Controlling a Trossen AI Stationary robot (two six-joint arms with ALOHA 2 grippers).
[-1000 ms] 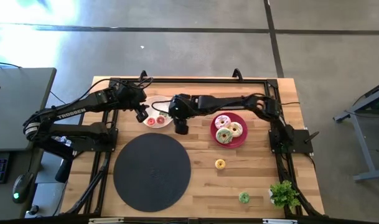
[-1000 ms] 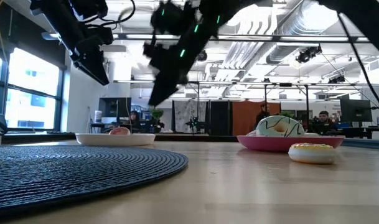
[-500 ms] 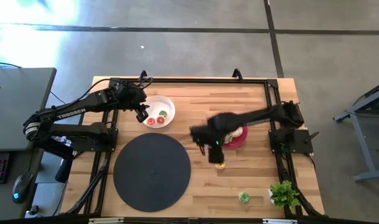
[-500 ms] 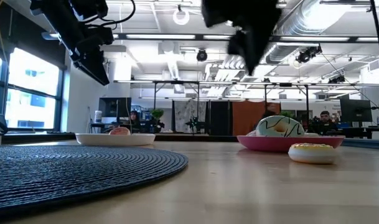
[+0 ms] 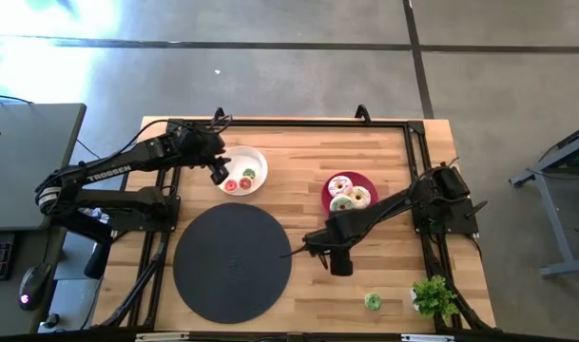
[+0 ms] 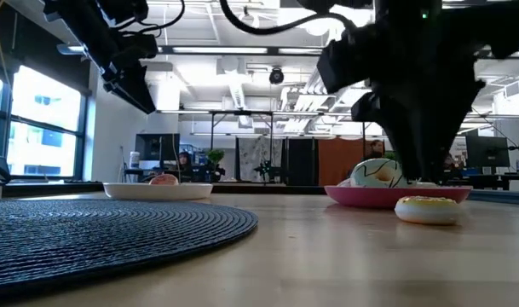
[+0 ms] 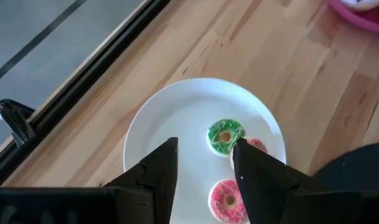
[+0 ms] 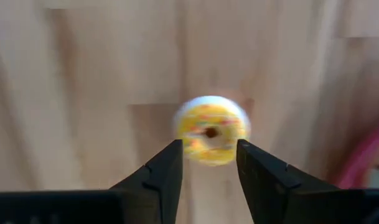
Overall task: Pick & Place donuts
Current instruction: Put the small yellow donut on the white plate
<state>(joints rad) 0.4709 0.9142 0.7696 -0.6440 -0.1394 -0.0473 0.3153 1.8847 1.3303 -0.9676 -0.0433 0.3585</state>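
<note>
Right end effector (image 8: 208,165) fingers apart, above yellow donut (image 8: 211,129); left end effector (image 7: 205,165) apart over white plate (image 7: 170,118).

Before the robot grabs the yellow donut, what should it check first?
1. Right gripper open: ok.
2. Yellow donut lined up between its fingers: ok.
3. Gripper low enough to close on it: not yet.
4. Yellow donut lying flat on the table, apart from the red plate: ok.
5. Left gripper out of the way, over the white plate: ok.
</note>
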